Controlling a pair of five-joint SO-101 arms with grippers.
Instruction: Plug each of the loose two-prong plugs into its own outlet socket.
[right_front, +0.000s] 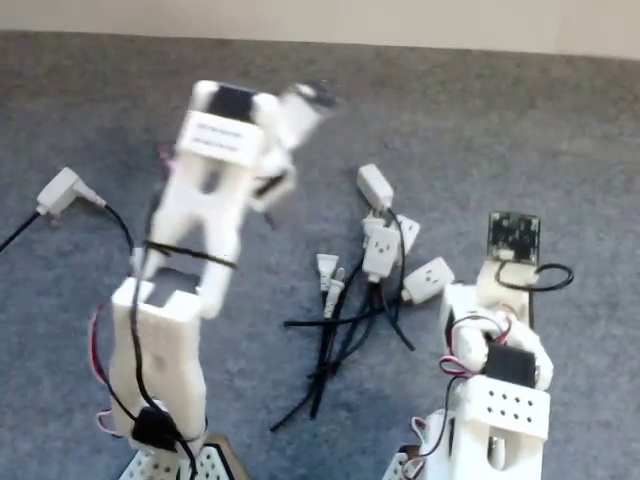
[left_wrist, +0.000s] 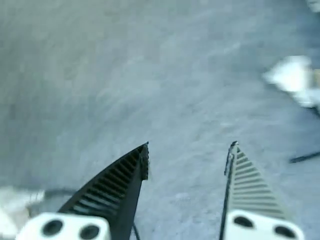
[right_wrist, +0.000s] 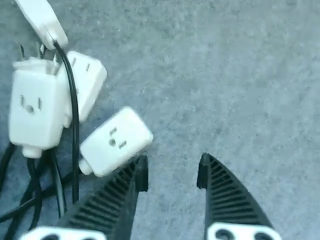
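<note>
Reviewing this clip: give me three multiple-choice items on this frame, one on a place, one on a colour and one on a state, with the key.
1. Where is the outlet socket nearest the right gripper?
A. Clamped in the gripper
B. On the carpet, beside one of its fingers
C. On top of the left arm

2. What colour are the cords running from the sockets?
A. Black
B. Green
C. Yellow

3. How is the left gripper?
A. Shut on a plug
B. Open, holding nothing
C. Shut and empty

Key: 1 B, as the socket lies flat on the carpet just outside the open gripper. 2 A, as dark black lines trail from the white housings. 3 B, as bare carpet shows in the wide gap between its tips.
</note>
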